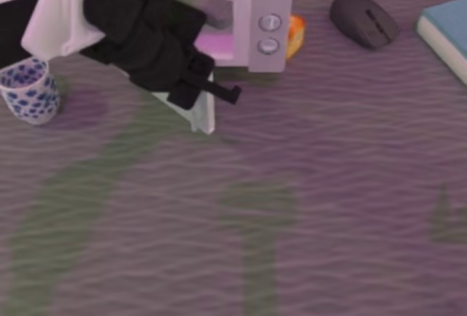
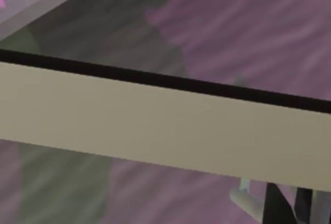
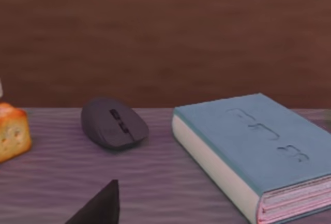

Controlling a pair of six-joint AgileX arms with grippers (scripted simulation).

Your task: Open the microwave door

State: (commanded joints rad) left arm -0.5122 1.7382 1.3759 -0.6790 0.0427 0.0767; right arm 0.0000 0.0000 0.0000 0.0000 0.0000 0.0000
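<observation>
The pale microwave (image 1: 252, 6) stands at the table's back left, its two silver knobs (image 1: 269, 33) facing the front. The microwave door (image 1: 205, 115) is swung out toward the front, leaving the pink-lit cavity (image 1: 215, 42) exposed. My left gripper (image 1: 222, 91) sits at the door's free edge, not shut on the handle. In the left wrist view the door's edge (image 2: 155, 125) crosses as a broad pale band, with the handle bar (image 2: 249, 203) beside a dark finger (image 2: 274, 208). My right arm is outside the top view; its wrist view shows just one dark fingertip (image 3: 103, 203).
A blue-patterned cup (image 1: 29, 91) stands at the far left. A piece of bread (image 1: 295, 35) lies right of the microwave, then a dark mouse (image 1: 363, 19) and a blue book (image 1: 446, 33). The right wrist view shows the bread (image 3: 10, 131), mouse (image 3: 114, 123) and book (image 3: 253, 146).
</observation>
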